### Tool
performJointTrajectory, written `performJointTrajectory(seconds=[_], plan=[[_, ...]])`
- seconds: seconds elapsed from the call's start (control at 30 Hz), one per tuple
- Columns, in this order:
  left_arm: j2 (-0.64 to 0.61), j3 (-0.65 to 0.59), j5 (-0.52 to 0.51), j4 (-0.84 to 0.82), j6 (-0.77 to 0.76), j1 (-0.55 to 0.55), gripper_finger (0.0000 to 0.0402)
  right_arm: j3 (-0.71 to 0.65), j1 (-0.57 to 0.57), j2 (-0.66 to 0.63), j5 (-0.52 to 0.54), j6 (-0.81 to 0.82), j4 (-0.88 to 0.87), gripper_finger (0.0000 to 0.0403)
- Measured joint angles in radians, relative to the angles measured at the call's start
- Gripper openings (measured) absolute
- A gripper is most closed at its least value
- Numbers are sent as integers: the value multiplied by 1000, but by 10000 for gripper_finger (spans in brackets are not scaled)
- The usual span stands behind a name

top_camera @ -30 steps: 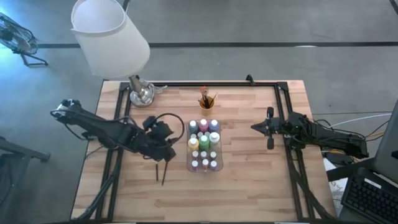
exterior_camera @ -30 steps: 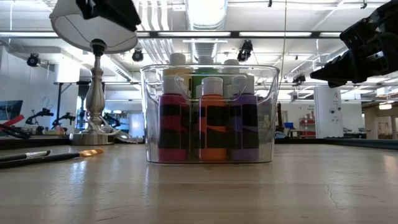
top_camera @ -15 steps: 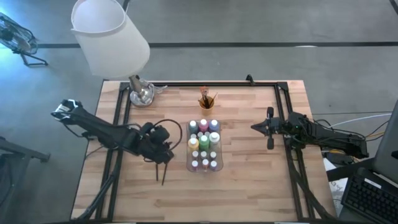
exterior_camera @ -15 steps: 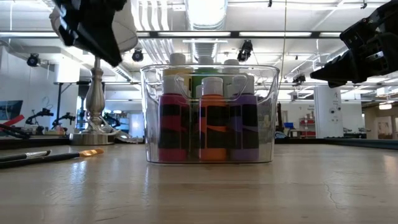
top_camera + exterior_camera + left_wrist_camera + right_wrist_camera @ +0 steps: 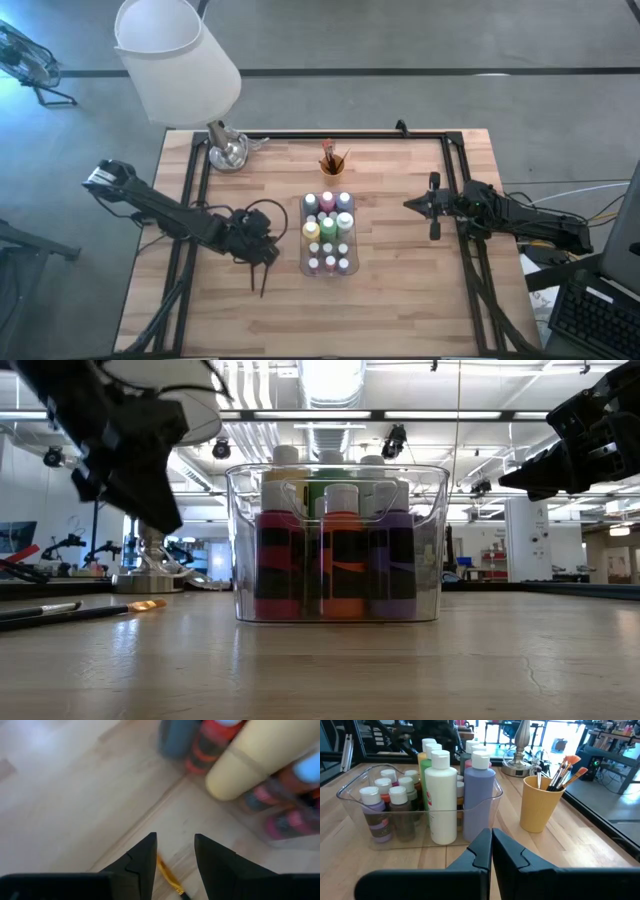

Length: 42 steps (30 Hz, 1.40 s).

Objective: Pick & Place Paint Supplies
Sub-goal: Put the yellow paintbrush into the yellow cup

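Two thin dark paintbrushes (image 5: 263, 276) lie flat on the table left of the clear tray (image 5: 303, 268), which is packed with upright paint bottles (image 5: 328, 232). In the low view their orange bristle tip (image 5: 148, 604) points toward the tray. My left gripper (image 5: 260, 254) hangs open just above the brushes' far end. In the left wrist view an orange-bristled brush tip (image 5: 167, 873) lies below the gap of my left gripper (image 5: 175, 836). My right gripper (image 5: 408, 204) is shut and waits in the air right of the tray, touching nothing.
An orange cup (image 5: 332, 168) holding more brushes stands beyond the tray. A lamp (image 5: 228, 150) with a large white shade stands at the far left corner. Bare wood lies near, left and right of the tray.
My left gripper has moved toward the table's near edge and down, coming from beside the tray's far-left corner to just above the lying brushes. In the low view it has dropped from the top of the picture to mid-height. The brushes and tray have stayed in place.
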Motion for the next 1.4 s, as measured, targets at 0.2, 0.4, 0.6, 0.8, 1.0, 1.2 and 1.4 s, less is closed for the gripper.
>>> performJointTrajectory(seconds=[0.2, 0.4, 0.6, 0.8, 1.0, 1.2, 1.4], plan=[[-5, -94, 11, 54, -144, 1, 138, 0, 0, 0, 0, 0, 0, 8], [-8, -167, 43, 210, -195, 3, 138, 0, 0, 0, 0, 0, 0, 8], [-8, -234, 54, 286, -245, 10, 138, 0, 0, 0, 0, 0, 0, 8], [-8, -251, 54, 293, -268, 10, 138, 0, 0, 0, 0, 0, 0, 8], [2, -254, 41, 293, -262, 14, 138, 0, 0, 0, 0, 0, 0, 8], [23, -254, 28, 293, -254, 21, 138, 0, 0, 0, 0, 0, 0, 8], [59, -254, 30, 337, -237, 23, 138, 0, 0, 0, 0, 0, 0, 8]])
